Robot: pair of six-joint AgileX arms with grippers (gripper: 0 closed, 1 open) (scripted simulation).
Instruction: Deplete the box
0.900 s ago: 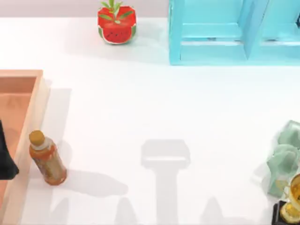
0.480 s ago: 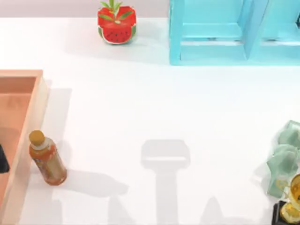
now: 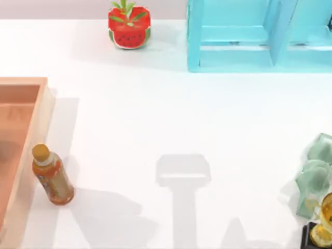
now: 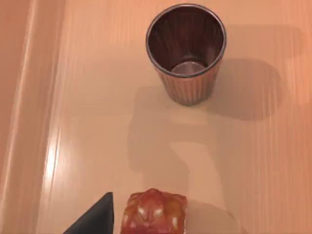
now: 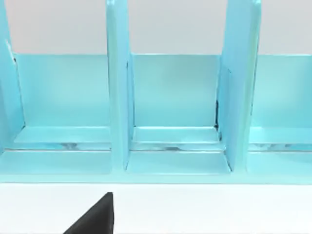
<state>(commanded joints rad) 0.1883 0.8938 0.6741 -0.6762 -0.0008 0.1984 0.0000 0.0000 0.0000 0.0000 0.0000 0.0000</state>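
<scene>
From my left wrist view, one dark finger point(image 4: 95, 217) of the left gripper showed at the frame's edge; I could not tell whether the fingers stood wide or narrow. Just beside that finger sat a small reddish-brown carved object point(image 4: 153, 212), resting on the floor of the box point(image 4: 87, 122). Farther off on the same floor stood an upright metal cup point(image 4: 186, 51), hollow side up, well apart from the carved object. A raised wall of the box ran along one side of the floor.

From my right wrist view, one dark finger point(image 5: 95, 217) of the right gripper showed likewise, its spread not readable. Beyond it lay the white table point(image 5: 195, 209) and, at its back, the light blue shelf point(image 5: 175, 112) with upright dividers.

In the top view, the box point(image 3: 28, 135) lay at the table's left edge, cut by the frame. A bottle point(image 3: 52, 175) with a yellow cap stood on the table just beside the box's right wall, outside it, leaning slightly. A watermelon-patterned pot point(image 3: 129, 26) stood at the back, the shelf point(image 3: 249, 36) to its right. Pale green objects point(image 3: 314, 174) and a gold trophy point(image 3: 324, 220) occupied the right edge.
</scene>
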